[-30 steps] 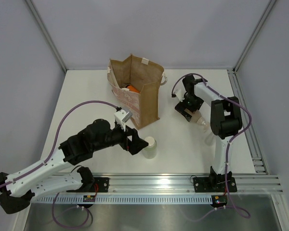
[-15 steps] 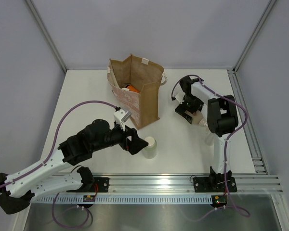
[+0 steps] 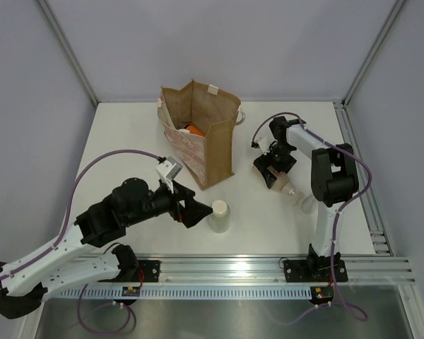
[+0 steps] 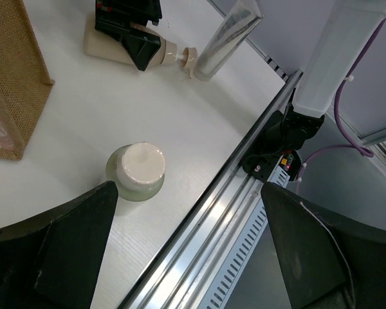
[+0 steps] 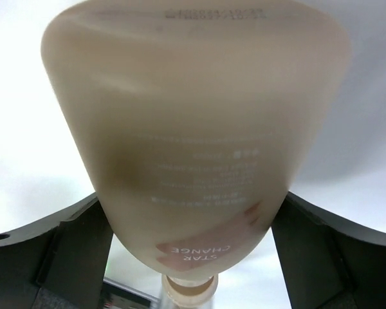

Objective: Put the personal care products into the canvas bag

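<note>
Right wrist: peach bottle point(image 5: 193, 129) between jaws

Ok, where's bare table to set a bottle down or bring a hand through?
Bare: table left of the canvas bag; far right corner behind the right gripper. Crowded: left gripper open at the cream cylinder; peach bottle and clear bottle together.

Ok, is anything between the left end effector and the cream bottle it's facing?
Nothing visible. The open left end effector faces the cream bottle across bare table. The bag stands beyond, off that line, and the peach bottle, held by the right end effector, lies off to the right.
</note>
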Available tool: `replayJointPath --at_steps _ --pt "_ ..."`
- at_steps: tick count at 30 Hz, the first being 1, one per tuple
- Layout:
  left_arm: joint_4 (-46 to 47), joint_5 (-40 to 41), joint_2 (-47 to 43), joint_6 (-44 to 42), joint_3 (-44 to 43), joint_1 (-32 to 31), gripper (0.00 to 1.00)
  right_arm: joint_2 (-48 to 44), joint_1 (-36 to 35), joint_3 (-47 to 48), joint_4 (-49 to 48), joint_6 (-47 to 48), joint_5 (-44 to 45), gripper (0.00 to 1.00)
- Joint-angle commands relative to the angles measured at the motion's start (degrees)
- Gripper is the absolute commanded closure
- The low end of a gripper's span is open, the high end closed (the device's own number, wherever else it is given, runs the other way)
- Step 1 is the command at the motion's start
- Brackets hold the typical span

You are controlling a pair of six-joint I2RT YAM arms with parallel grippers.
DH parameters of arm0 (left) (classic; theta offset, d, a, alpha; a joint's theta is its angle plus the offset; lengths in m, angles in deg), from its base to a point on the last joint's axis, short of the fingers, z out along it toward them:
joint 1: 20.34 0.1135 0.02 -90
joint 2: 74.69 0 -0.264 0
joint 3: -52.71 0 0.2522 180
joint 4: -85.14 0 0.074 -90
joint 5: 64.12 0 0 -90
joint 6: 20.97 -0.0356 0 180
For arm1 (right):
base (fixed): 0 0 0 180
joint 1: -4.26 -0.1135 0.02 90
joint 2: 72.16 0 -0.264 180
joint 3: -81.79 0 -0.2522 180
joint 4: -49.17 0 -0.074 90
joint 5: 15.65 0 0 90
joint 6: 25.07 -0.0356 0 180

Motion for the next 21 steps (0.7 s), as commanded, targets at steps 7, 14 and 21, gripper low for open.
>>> replayJointPath --at_steps 7,14,21 --pt "0.69 1.6 -2.5 1.69 1.37 -0.18 0.01 -7.35 8.44 0.52 -1.94 -7.25 -23.46 0.85" --pt "2.89 0.19 -1.36 2.48 2.87 -0.18 0.01 -4.27 12.74 1.48 -0.36 -9.89 -35.93 0.88" --pt "2.72 -0.6 3.64 -1.63 -0.37 -0.19 0.01 -2.16 13.45 4.38 3.15 -10.86 -44.12 0.89"
